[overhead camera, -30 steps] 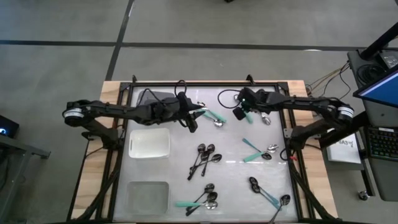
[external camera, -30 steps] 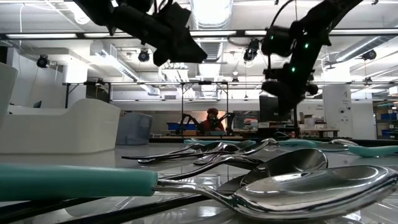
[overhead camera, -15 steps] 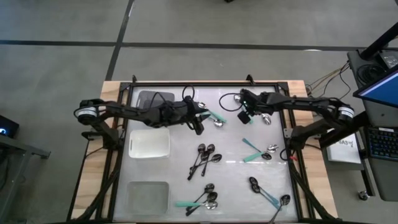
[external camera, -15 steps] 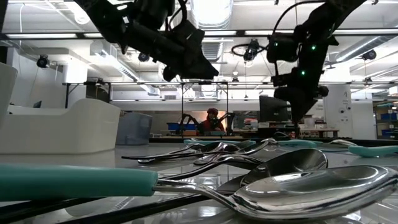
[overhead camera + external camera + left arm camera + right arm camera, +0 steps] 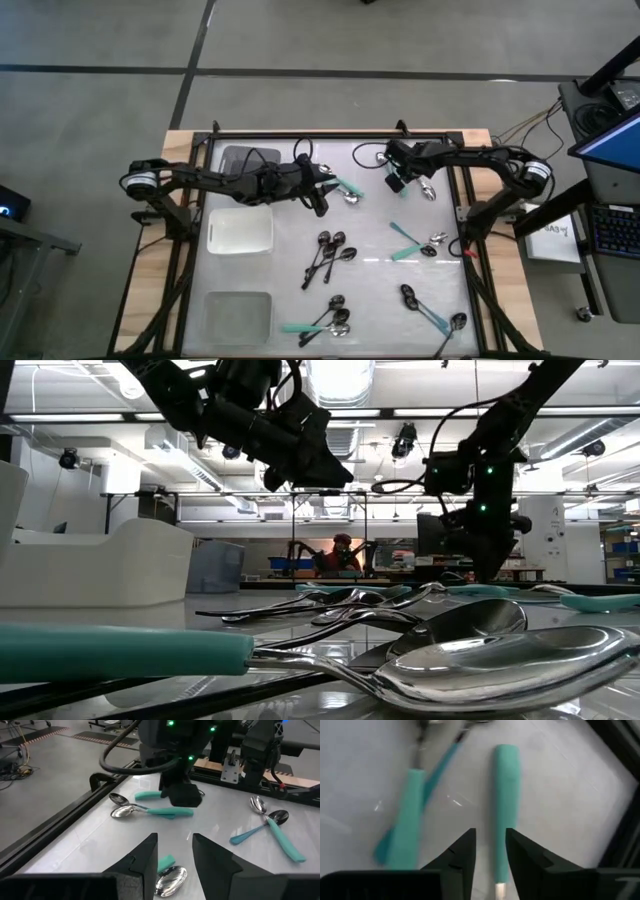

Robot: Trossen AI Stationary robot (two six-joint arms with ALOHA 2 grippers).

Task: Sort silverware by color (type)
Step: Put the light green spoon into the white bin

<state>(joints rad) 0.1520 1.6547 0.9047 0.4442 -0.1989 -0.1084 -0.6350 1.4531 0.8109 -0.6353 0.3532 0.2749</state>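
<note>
Spoons lie loose on the white table. One with a silver bowl (image 5: 171,879) and a teal handle (image 5: 345,189) lies just under and ahead of my left gripper (image 5: 172,855), which hovers open at the far middle (image 5: 320,202). My right gripper (image 5: 393,185) points steeply down at the far right, open, low over two teal-handled spoons (image 5: 150,811). In the right wrist view one teal handle (image 5: 506,795) runs into the gap between its fingers (image 5: 490,855); whether they touch it I cannot tell. A second teal handle (image 5: 410,810) lies beside it.
A grey bin (image 5: 245,158), a white bin (image 5: 240,230) and a clear bin (image 5: 238,315) stand along the left side. Spoon clusters lie at the middle (image 5: 330,255), near middle (image 5: 328,320), right (image 5: 415,243) and near right (image 5: 430,310). A black rail (image 5: 462,200) frames the table.
My right gripper has come down toward the teal-handled spoons at the far right and has tipped to point more steeply down. My left gripper sank a little and reached toward the table's right, then kept still. No spoon has moved.
</note>
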